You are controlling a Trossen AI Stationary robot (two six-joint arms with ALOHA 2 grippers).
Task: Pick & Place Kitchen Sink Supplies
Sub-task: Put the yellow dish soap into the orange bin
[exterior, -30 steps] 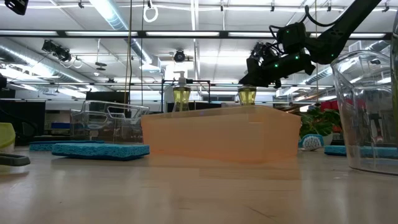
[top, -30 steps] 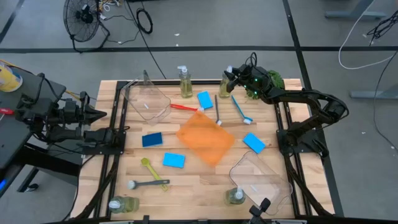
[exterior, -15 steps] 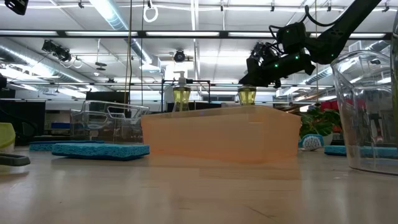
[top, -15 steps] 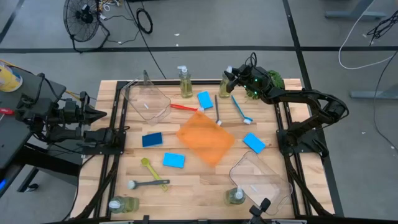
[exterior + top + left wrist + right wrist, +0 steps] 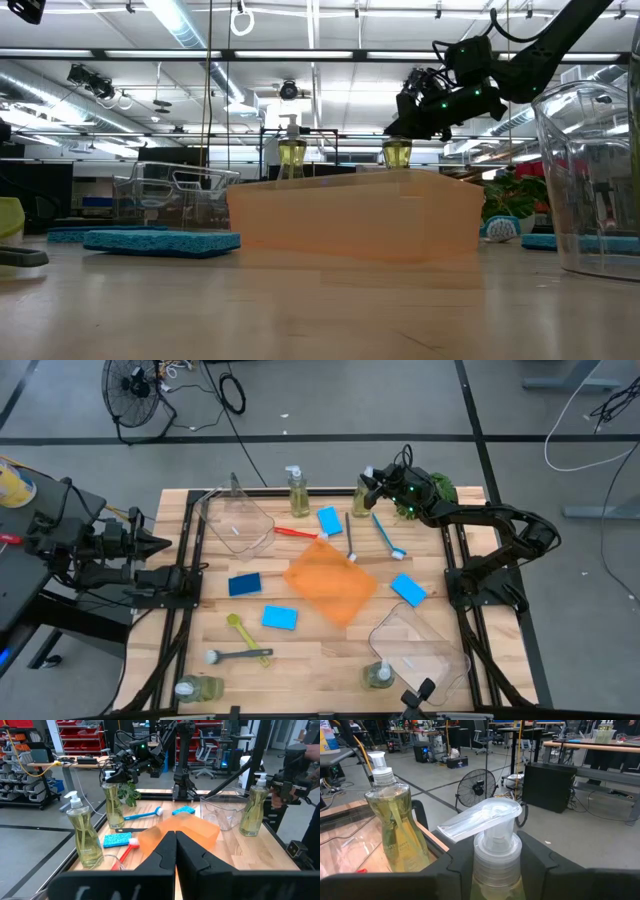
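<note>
A clear pump bottle of yellowish soap (image 5: pixel 361 498) stands at the table's far edge, right of centre. My right gripper (image 5: pixel 368 484) is shut on its top. A second soap bottle (image 5: pixel 297 492) stands to its left, and two more (image 5: pixel 195 688) (image 5: pixel 378 675) stand at the near edge. Blue sponges (image 5: pixel 330 520) (image 5: pixel 244 584) (image 5: pixel 279 618) (image 5: pixel 408 589) and brushes in red (image 5: pixel 295 532), grey (image 5: pixel 350 536), blue (image 5: pixel 386 536) and yellow-green (image 5: pixel 240 632) lie flat on the wood. My left gripper (image 5: pixel 175 851) is shut on nothing and waits off the table's left edge. My right gripper pinches the bottle's neck (image 5: pixel 497 856) just under the pump head (image 5: pixel 481 821), one finger (image 5: pixel 454 866) on each side. The fingers come nearly level from the table's right side. The bottle stands upright with its base (image 5: pixel 117 825) on the table.
An orange bin (image 5: pixel 330 585) lies in the table's middle. Clear bins stand at the far left (image 5: pixel 235 520) and near right (image 5: pixel 415 645). A green plant (image 5: pixel 437 488) sits behind my right wrist. A second grey brush (image 5: pixel 236 654) lies near the front left.
</note>
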